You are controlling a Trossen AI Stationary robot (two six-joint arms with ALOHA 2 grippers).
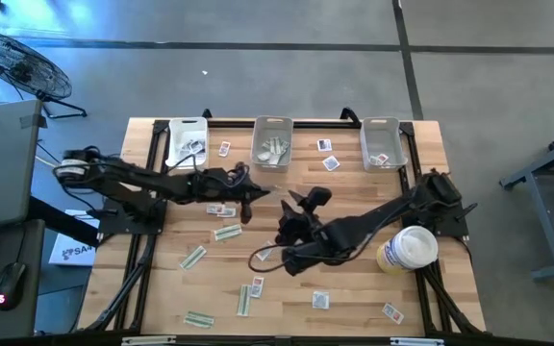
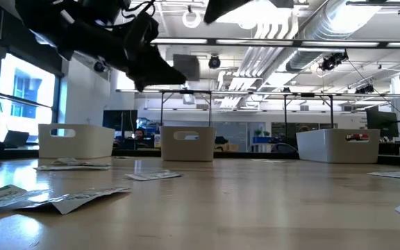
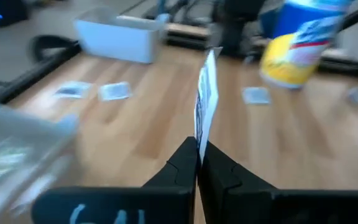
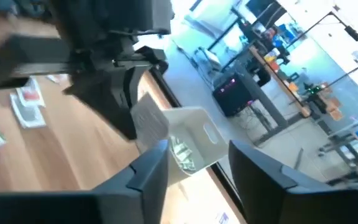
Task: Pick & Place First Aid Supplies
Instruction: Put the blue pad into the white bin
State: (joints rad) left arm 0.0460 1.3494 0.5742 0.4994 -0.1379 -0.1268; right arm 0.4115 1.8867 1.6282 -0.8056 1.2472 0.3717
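Left gripper [image 3: 197, 163] has its fingers pressed together, pinching a small flat white packet with blue marks [image 3: 205, 96]; the packet stands on edge, its lower edge caught between the fingertips, the rest sticking out past them. In the high view the left gripper [image 1: 248, 204] hangs over the table just in front of the middle clear rectangular plastic bin [image 1: 272, 141], slightly to its left. Right gripper [image 4: 197, 163] has fingers spread, nothing between them; the packet in the left gripper shows just beyond its fingertips [image 4: 151, 120]. In the high view the right gripper [image 1: 306, 202] sits near the left one, in front of the middle bin. Other white packets [image 1: 222, 210] and pale green strip packets [image 1: 227, 232] lie scattered on the wooden table [image 1: 354, 298]. Big white-and-yellow round tub [image 1: 408, 250] stands well to the bin's right front.
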